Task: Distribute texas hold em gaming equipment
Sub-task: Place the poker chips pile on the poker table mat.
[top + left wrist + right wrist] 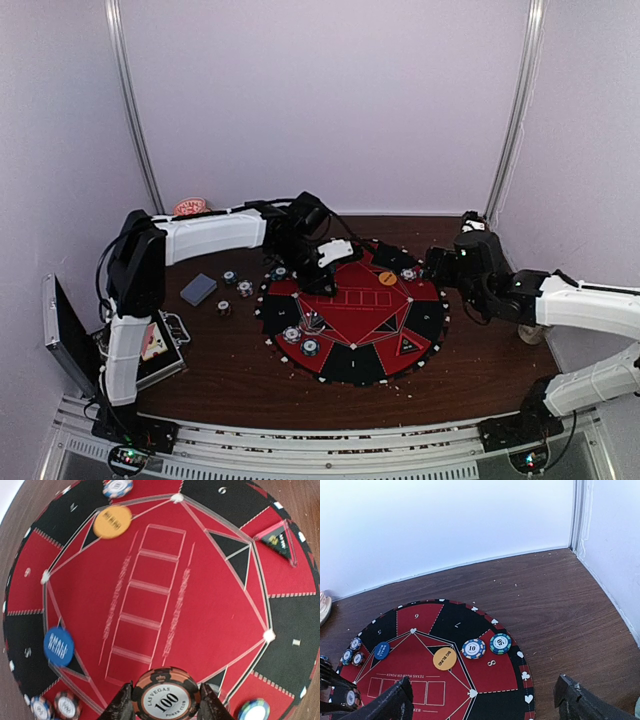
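- The left hand (pixel 166 711) was clamped on a brown-and-orange chip (pixel 166 696) marked 100, a finger on either side of its rim and its printed face turned toward the wrist camera.
- From overhead, that hand hovered over the 11 o'clock part of the round poker mat (pixel 352 362), so the chip was in the air and not yet on the felt.
- The right hand (pixel 485 700) stood wide apart and empty, raised by the mat's 2 o'clock edge.
- Near 1 o'clock an orange button (pixel 444 658) lay beside a blue chip (pixel 473 648) and a teal chip (pixel 500 643).
- A blue button (pixel 58 646) sat on the mat, further round toward 11 o'clock.
- Off the mat toward 9 o'clock, a deck of cards (pixel 198 289) and a few loose chips (pixel 237 285) waited on the counter (pixel 220 370).
- The step in hand looked like delivering this chip to a seat.
- Doing it well would mean choosing a sector without chips, coming down until the chip almost met the felt, then easing the fingers apart so it settled without rolling.
- The descent would need to keep clear of the blue button, and the right hand should hold off.
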You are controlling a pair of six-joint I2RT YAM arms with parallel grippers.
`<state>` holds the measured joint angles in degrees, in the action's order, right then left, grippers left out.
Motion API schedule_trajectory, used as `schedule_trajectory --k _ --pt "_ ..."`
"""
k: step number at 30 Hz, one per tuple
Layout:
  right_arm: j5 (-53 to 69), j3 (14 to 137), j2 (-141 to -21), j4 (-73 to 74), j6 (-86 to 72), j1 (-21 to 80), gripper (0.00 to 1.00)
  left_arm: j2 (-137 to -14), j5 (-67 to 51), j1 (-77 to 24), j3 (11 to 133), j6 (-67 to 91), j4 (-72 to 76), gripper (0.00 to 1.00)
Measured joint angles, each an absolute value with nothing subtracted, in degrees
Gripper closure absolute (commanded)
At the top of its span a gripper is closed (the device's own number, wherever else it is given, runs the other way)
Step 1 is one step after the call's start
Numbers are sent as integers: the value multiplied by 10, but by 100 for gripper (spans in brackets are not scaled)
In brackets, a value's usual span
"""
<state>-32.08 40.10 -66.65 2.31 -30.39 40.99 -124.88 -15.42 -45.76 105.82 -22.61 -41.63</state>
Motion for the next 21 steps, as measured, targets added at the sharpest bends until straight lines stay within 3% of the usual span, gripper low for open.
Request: schedule_trajectory --k 8,21 --pt "-336 391 -628 23 -304 409 0 -1319 -149 -511 1143 -209 -421 72" --pt "-343 389 -612 23 -304 408 0 -1378 -139 -519 1149 -198 -422 71"
